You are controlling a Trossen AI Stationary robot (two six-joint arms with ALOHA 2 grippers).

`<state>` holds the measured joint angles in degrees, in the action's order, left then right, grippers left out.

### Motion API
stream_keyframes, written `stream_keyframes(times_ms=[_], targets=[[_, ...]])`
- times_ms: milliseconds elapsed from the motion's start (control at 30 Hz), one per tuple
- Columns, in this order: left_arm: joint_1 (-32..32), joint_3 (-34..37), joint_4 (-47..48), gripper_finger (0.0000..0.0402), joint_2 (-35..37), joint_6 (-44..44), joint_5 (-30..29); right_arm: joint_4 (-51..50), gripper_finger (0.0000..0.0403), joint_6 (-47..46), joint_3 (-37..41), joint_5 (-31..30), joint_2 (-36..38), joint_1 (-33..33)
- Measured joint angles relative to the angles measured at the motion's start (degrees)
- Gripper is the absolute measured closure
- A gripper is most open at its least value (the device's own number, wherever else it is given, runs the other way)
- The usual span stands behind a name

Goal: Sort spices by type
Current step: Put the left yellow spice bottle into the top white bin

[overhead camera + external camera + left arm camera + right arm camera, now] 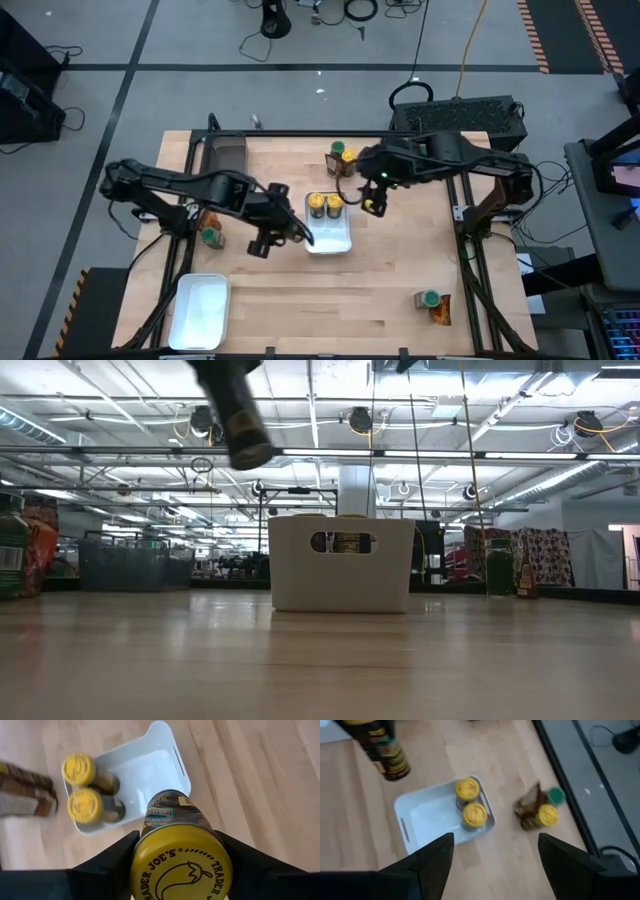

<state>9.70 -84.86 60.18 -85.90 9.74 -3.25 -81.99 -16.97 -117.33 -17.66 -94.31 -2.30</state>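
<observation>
Here, a yellow-lidded jar [177, 851] is clamped between the fingers of the left gripper [265, 243], with its lid toward the wrist camera and its long axis running away from it toward the table. The gripper is seen in the high view just beside the left edge of the middle tray [342, 243], so the tray lies to the jar's right and a little below it; in the left wrist view the tray's empty part appears directly past the jar's base. Two more yellow-lidded jars [325, 205] are already stood upright, side by side, at the tray's far end. The coming move is judged to turn on this offset: the held jar has to be carried sideways over the rim and lowered base first into the free space near that pair. The right gripper [373, 205] is held open and empty above the table just beyond the tray's far right corner, near a cluster of a yellow jar, a green jar and a packet [341, 158]. The left arm is therefore taken to be the one in charge of this placement.
</observation>
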Motion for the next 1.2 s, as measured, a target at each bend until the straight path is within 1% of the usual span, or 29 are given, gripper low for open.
stream_keyframes(times_ms=[133, 200, 300, 367, 433, 533, 600, 700, 767, 867, 1067, 1200], targets=[[-1.3, -2.7, 1.4, 0.0172, -2.6, 1.7, 0.1, 0.5, 0.0131, -4.9, 6.9, -0.5, 4.9, -1.1], [-2.0, -2.7, 3.1, 0.0172, -3.1, 1.3, 1.4, 2.2, 0.0131, -7.5, 11.9, -0.4, 7.7, -1.8], [-2.7, -2.7, 5.9, 0.0172, -3.7, 0.7, 1.7, 6.7, 0.0131, -11.6, 20.8, -0.4, 12.4, -3.0], [-2.7, -2.7, 7.8, 0.0172, -3.8, 0.7, 1.4, 11.6, 0.0131, -14.3, 27.1, -0.3, 15.3, -4.0], [-2.7, -2.1, 7.7, 0.0172, -3.7, -0.1, 1.2, 17.6, 0.0131, -16.6, 33.1, -0.1, 17.7, -5.2], [-2.4, 1.1, 7.0, 0.0172, -3.4, -1.0, 1.2, 28.6, 0.0131, -18.5, 40.0, 1.3, 19.9, -7.3], [-2.1, 3.8, 6.1, 0.0172, -3.1, -2.0, 1.2, 37.1, 0.0131, -18.2, 43.2, 2.6, 20.1, -8.7], [-1.8, 8.6, 1.2, 0.0172, -3.1, -3.3, 1.8, 48.5, 0.0131, -15.0, 45.8, 3.7, 18.6, -10.5], [-1.6, 11.8, -1.3, 0.0172, -3.2, -3.4, 2.9, 52.8, 0.0131, -12.7, 45.9, 4.8, 16.6, -11.1], [-1.2, 15.2, -6.8, 0.0172, -3.2, -5.1, 3.2, 55.7, 0.0131, -11.9, 45.9, 5.7, 14.2, -11.4], [-1.3, 18.0, -11.2, 0.0172, -3.2, -7.9, 3.2, 57.4, 0.0131, -12.5, 45.9, 6.4, 9.9, -11.3], [-1.2, 18.6, -12.1, 0.0172, -3.2, -8.9, 3.2, 58.5, 0.0131, -14.1, 45.9, 9.1, 7.7, -11.3]])
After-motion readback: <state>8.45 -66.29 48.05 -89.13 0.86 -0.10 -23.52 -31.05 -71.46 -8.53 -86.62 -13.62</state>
